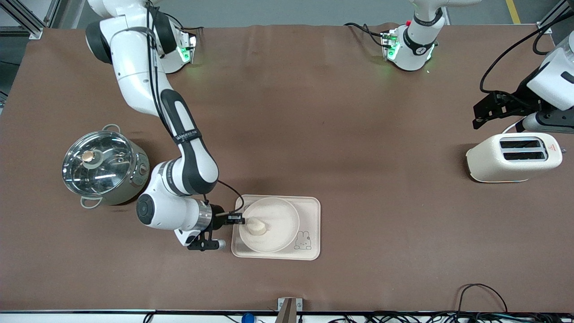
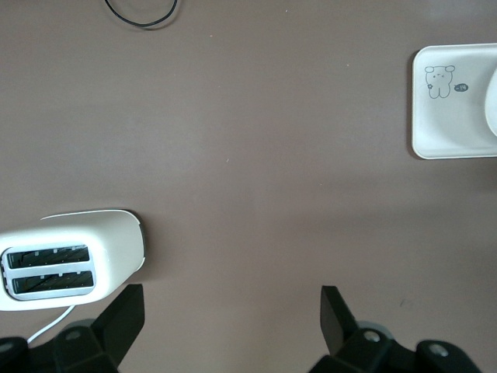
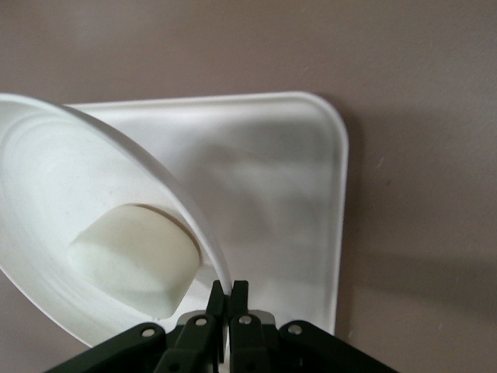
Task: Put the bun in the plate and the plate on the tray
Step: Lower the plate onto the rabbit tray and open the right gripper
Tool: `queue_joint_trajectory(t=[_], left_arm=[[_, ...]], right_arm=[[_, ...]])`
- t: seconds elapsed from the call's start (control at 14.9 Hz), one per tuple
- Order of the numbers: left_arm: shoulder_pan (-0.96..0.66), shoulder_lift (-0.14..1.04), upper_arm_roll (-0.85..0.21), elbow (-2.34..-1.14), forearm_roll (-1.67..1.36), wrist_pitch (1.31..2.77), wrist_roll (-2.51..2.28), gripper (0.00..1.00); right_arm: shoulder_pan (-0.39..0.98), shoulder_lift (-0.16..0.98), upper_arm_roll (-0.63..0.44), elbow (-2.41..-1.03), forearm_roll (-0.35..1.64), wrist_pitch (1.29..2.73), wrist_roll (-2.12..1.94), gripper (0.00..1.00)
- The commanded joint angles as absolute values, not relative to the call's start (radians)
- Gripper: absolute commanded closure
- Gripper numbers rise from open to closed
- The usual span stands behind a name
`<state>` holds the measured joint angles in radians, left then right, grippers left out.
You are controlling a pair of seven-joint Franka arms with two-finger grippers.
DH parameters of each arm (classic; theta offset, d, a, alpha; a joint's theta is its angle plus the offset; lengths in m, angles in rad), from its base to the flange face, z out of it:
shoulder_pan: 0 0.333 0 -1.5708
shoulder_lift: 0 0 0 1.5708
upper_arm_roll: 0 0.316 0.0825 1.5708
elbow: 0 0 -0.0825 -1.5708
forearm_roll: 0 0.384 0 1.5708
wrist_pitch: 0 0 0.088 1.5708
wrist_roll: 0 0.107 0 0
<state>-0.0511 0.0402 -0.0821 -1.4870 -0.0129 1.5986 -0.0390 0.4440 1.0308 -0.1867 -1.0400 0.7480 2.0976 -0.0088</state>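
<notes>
The round cream plate (image 1: 280, 211) lies over the rectangular tray (image 1: 309, 211) with the rabbit drawing. The pale bun (image 1: 257, 226) sits in the plate, near the rim at the right arm's end. My right gripper (image 1: 242, 219) is shut on that rim. In the right wrist view the fingers (image 3: 231, 289) pinch the plate's edge (image 3: 116, 140), with the bun (image 3: 132, 249) inside and the tray (image 3: 287, 194) below. I cannot tell whether the plate rests fully on the tray. My left gripper (image 1: 486, 110) waits open and empty above the toaster; its jaws (image 2: 233, 295) stand wide apart.
A cream toaster (image 1: 513, 157) stands at the left arm's end of the table and shows in the left wrist view (image 2: 70, 264). A steel pot with a glass lid (image 1: 103, 168) stands at the right arm's end, close beside the right arm.
</notes>
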Motion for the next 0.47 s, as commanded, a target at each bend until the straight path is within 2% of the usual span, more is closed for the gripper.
queue_joint_trajectory(t=[0.0, 0.27, 0.34, 0.4], left_arm=[[-0.049, 0.041, -0.083, -1.468, 0.003, 1.577, -0.021, 0.0], [-0.049, 0.041, -0.083, -1.47, 0.002, 1.575, -0.025, 0.0], [-0.049, 0.041, -0.083, -1.47, 0.002, 1.575, -0.025, 0.0], [-0.049, 0.041, -0.083, -1.47, 0.002, 1.577, -0.025, 0.0]], right_arm=[[0.429, 1.088, -0.173, -0.98, 0.764, 2.115, 0.008, 0.99], [0.437, 1.089, -0.17, -0.994, 0.764, 2.1, 0.008, 0.96], [0.437, 1.088, -0.17, -0.994, 0.767, 2.094, 0.008, 0.93], [0.44, 1.088, -0.17, -0.994, 0.769, 2.074, 0.008, 0.84]])
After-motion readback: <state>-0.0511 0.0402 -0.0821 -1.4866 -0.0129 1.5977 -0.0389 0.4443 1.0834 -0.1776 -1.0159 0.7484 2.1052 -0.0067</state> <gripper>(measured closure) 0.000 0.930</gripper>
